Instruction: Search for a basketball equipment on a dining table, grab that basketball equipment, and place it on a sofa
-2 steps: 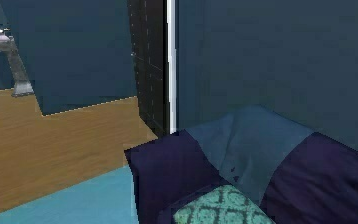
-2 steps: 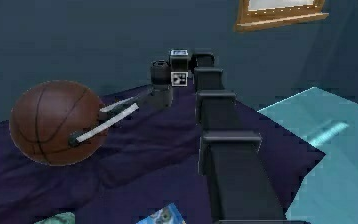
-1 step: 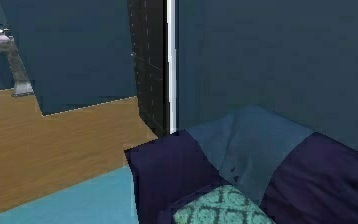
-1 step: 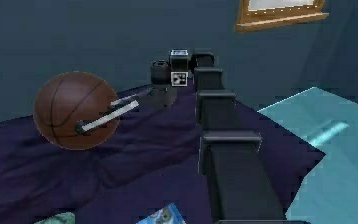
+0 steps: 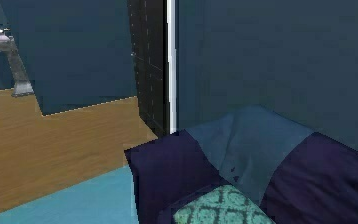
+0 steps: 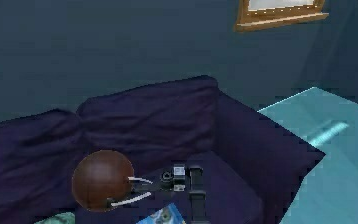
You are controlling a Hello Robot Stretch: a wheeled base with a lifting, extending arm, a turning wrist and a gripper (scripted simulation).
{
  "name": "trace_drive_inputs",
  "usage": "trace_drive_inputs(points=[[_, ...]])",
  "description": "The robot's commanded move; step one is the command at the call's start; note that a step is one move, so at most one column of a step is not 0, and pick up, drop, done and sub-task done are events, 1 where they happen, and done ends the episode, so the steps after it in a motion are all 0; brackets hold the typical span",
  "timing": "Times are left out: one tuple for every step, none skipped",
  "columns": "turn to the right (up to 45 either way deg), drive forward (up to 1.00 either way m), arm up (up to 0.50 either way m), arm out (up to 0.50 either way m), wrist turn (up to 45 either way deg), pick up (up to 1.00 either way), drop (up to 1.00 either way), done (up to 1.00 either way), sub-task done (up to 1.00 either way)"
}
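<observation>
A dark brown basketball (image 6: pixel 105 180) shows low in the arm side view, in front of the navy sofa's (image 6: pixel 157 115) back cushions and over its seat. My gripper (image 6: pixel 133 192) has its two thin pale fingers at the ball's right side, with the white marker squares (image 6: pixel 177 177) and the dark arm bar (image 6: pixel 198 200) behind them. I cannot tell whether the gripper holds the ball or the ball rests on the seat. In the forward view the sofa (image 5: pixel 177 165) fills the lower right, with a blue throw (image 5: pixel 249 140) draped on it.
A teal patterned cushion (image 5: pixel 223 208) lies on the sofa. A teal rug (image 6: pixel 317 120) and wood floor (image 5: pixel 47 140) surround it. A dark tall unit (image 5: pixel 150 60) stands by the blue wall. A wood-framed picture (image 6: pixel 282 12) hangs above the sofa. A small blue object (image 6: pixel 162 214) lies on the seat.
</observation>
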Motion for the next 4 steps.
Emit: trace_drive_inputs(points=[[0.0, 0.0, -0.32, 0.0, 0.0, 0.0, 0.0, 0.0, 0.0], [0.0, 0.0, 0.0, 0.0, 0.0, 0.0, 1.0, 0.0, 0.0], [0.0, 0.0, 0.1, 0.0, 0.0, 0.0, 0.0, 0.0, 0.0], [0.0, 0.0, 0.0, -0.08, 0.0, 0.0, 0.0, 0.0, 0.0]])
